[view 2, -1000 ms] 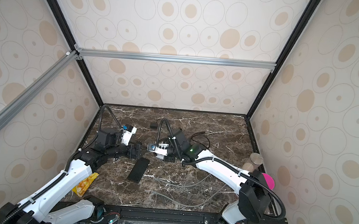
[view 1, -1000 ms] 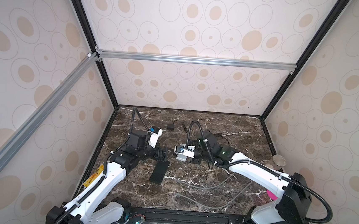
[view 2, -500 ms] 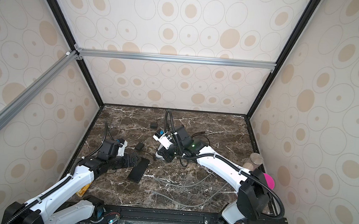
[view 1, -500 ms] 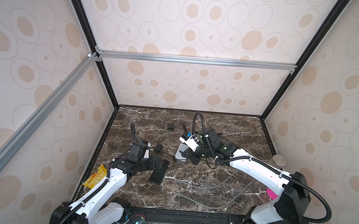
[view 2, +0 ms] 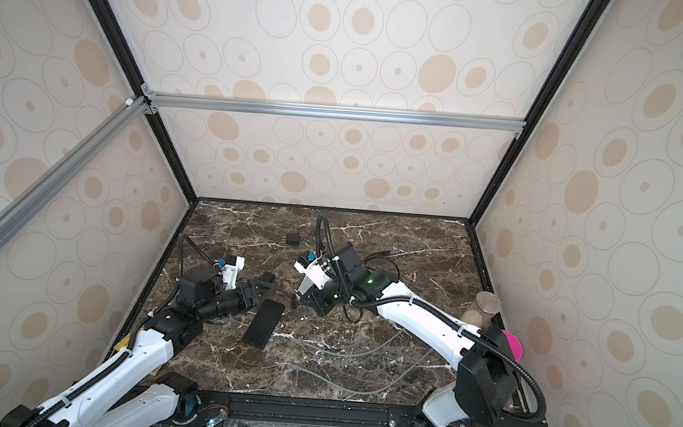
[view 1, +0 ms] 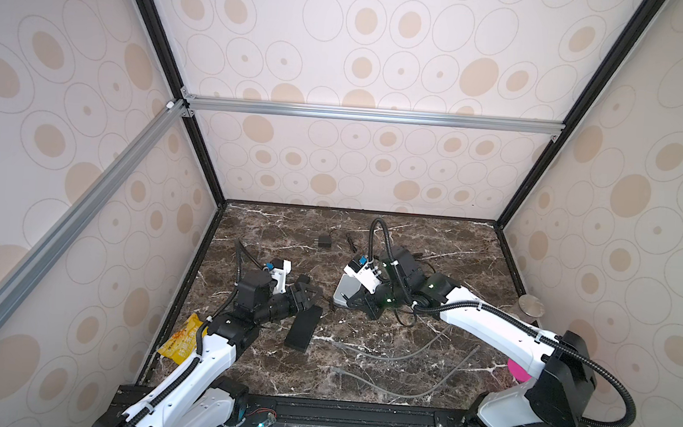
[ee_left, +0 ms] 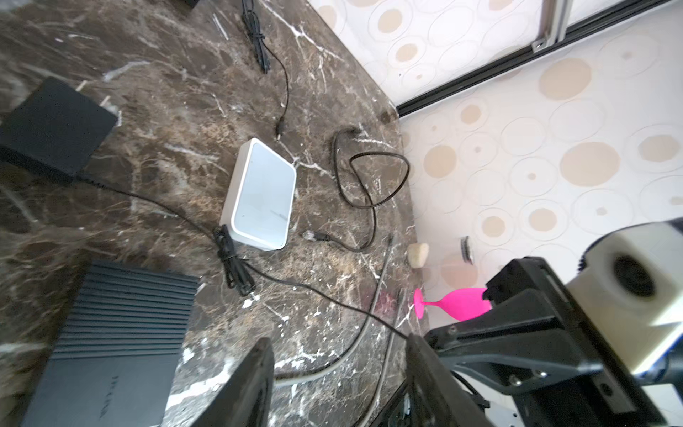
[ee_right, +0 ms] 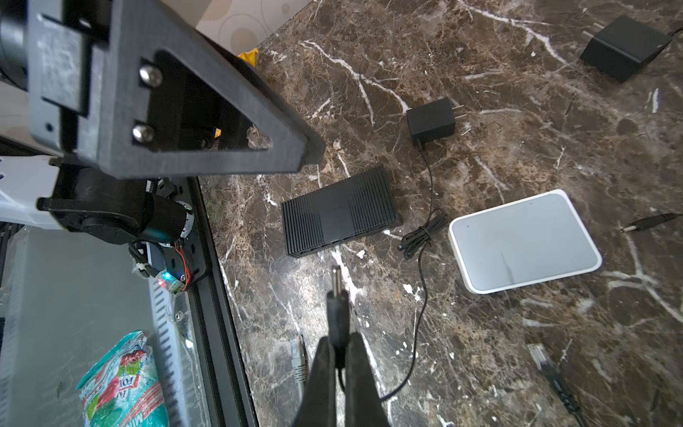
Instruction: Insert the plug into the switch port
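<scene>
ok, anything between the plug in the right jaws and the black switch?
Nothing visible. In the right wrist view the plug, pinched in the right gripper, points at the black switch across bare marble. Its bundled cable lies beside the switch, off that line. Where it plugs in is too small to make out.

- We see the plug point(ee_right: 338, 295), a small black barrel connector with a metal tip. It is pinched between the fingers of the right gripper point(ee_right: 340, 344), and its tip points toward the switch without touching it.
- We see the switch point(ee_right: 338, 210), a flat, black, ribbed box. It lies flat, left of centre in both top views point(view 1: 303, 328).
</scene>
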Available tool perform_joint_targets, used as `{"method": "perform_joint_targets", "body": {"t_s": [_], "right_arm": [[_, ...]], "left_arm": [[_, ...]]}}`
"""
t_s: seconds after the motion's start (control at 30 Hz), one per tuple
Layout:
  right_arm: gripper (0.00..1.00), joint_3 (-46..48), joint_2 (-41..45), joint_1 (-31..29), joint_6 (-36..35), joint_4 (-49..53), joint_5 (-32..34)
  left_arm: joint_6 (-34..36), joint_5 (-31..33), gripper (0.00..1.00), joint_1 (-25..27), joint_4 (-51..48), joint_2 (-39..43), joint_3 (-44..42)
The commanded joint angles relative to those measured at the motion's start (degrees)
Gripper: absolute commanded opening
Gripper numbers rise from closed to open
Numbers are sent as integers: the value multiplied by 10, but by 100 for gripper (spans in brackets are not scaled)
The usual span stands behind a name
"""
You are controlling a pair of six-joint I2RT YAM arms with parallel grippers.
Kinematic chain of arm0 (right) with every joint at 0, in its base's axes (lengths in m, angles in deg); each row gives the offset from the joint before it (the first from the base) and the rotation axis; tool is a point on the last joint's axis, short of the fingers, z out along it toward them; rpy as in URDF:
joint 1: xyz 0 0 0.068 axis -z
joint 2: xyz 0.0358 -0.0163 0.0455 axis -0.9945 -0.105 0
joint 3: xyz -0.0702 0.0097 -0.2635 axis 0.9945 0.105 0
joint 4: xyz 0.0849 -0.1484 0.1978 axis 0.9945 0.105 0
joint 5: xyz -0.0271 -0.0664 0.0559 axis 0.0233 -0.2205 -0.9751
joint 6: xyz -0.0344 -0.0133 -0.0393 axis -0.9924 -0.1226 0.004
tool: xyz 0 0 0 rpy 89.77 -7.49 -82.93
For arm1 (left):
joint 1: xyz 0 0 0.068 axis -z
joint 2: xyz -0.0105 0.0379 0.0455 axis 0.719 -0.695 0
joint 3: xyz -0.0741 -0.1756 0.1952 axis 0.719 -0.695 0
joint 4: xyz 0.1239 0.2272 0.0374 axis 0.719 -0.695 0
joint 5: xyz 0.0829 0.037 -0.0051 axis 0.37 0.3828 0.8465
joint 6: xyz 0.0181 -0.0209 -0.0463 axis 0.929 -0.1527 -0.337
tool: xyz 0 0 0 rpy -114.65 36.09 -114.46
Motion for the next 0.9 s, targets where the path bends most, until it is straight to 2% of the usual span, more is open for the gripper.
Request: {"method": "perform_joint_targets", "body": {"t_s": [0.0,0.1,0.3,0.33,0.5,0.7,0.87], "right_arm": [[0,4,7,1,8,7,0],[0,5,7,-2,20,-5,11],[0,-10,-13,-7,35,-12,28],[0,-15,-18,-8,36,-8,32],[0,-42,-41,-14,39,8,42],[0,-57,-55,-22,41,15,45],[0,-61,-58,-25,37,21,48]], "left_arm": [[-128,-4,61,18,80,0,-8],[-174,35,61,43,91,0,-9],[-247,63,57,91,127,-29,-6],[-252,82,57,99,132,-34,-4],[-260,99,57,126,137,-62,9],[-254,101,57,132,156,-80,10],[-244,108,47,132,150,-80,14]]}}
